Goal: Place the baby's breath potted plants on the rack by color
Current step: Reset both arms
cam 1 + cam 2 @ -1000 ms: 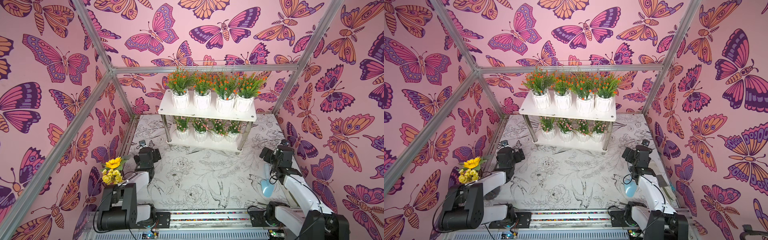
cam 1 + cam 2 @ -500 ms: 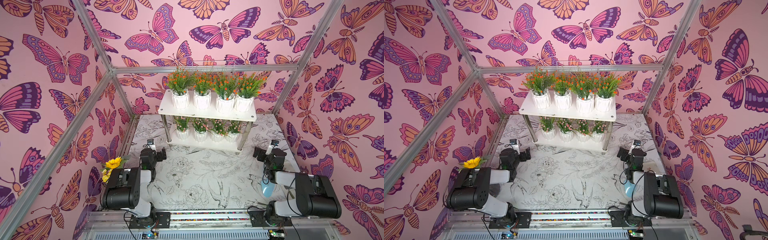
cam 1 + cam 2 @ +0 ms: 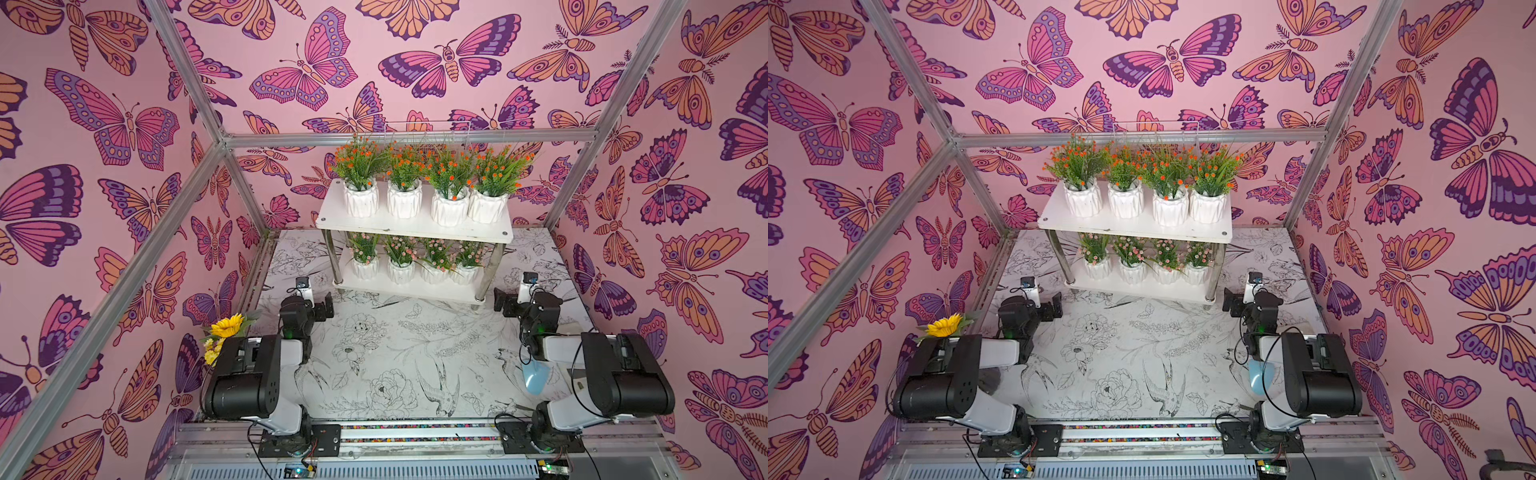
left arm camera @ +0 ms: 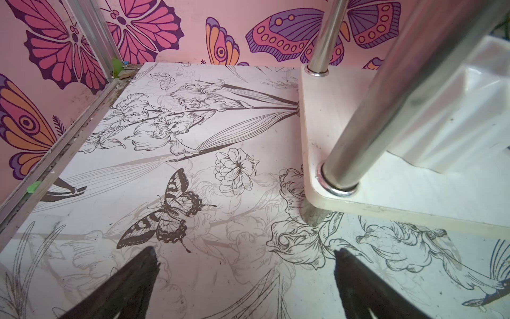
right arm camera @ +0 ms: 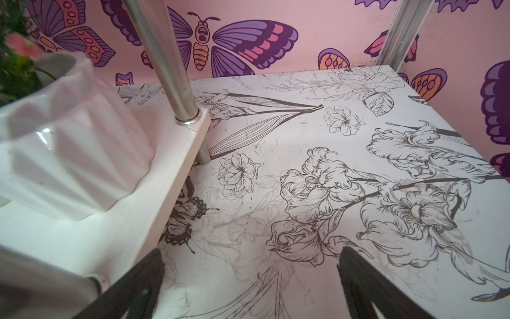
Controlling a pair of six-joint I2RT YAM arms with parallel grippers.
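Jaws spread, empty on left gripper [image 4: 247, 250] and right gripper [image 5: 251, 248]. White two-tier metal-legged rack [image 3: 415, 230] sits ahead, between them: orange-flowered white ribbed pots [image 3: 404, 201] up top, pink-flowered ones [image 3: 401, 271] below. Colour split looks done.

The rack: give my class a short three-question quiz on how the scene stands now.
1. True or false: the orange-flowered pots stand on the top shelf of the rack.
2. How many pink-flowered pots stand on the bottom shelf?
3. The left pincer and right pincer are: A) both open and empty; B) both shut on pots; C) left open, right shut.
Key: 1 true; 2 four; 3 A.
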